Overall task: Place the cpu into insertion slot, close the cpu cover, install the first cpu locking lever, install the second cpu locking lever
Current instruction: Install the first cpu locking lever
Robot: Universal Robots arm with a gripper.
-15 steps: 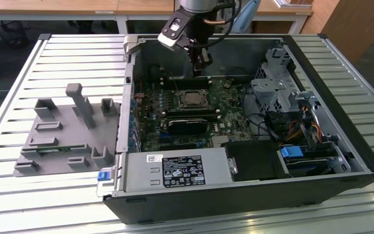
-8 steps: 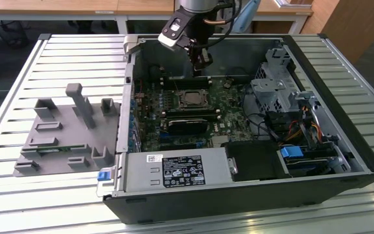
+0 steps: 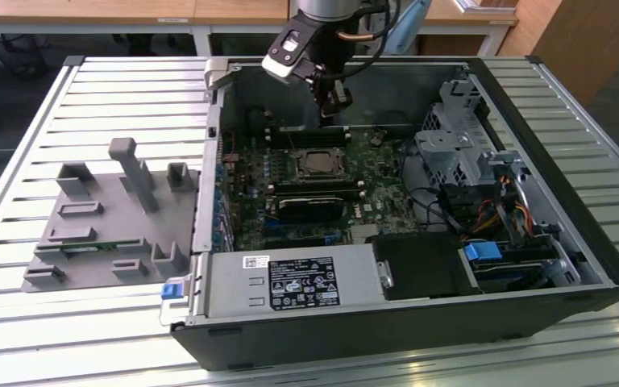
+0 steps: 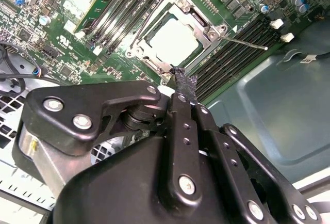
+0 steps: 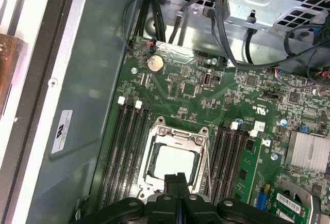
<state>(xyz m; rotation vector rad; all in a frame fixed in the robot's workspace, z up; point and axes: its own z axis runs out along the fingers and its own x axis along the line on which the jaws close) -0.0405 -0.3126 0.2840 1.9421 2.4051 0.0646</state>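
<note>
The cpu (image 4: 172,41) (image 5: 175,162), a pale square chip, lies in the insertion slot (image 3: 315,164) on the green board inside the open computer case. The silver cpu cover (image 4: 202,18) (image 5: 178,135) lies flat around it, framing the chip. A thin metal locking lever (image 4: 243,43) sticks out sideways from one socket corner over the memory slots. My gripper (image 3: 334,111) (image 4: 184,77) (image 5: 178,178) hangs just above the socket's edge, shut, with its black fingers pressed together and nothing between them.
Black memory slots (image 5: 126,146) flank the socket on both sides. The case's rear wall (image 3: 396,89) is close behind the gripper. A drive cage (image 3: 460,153) with cables stands at the exterior view's right, and a grey fixture (image 3: 105,218) lies on the slatted table.
</note>
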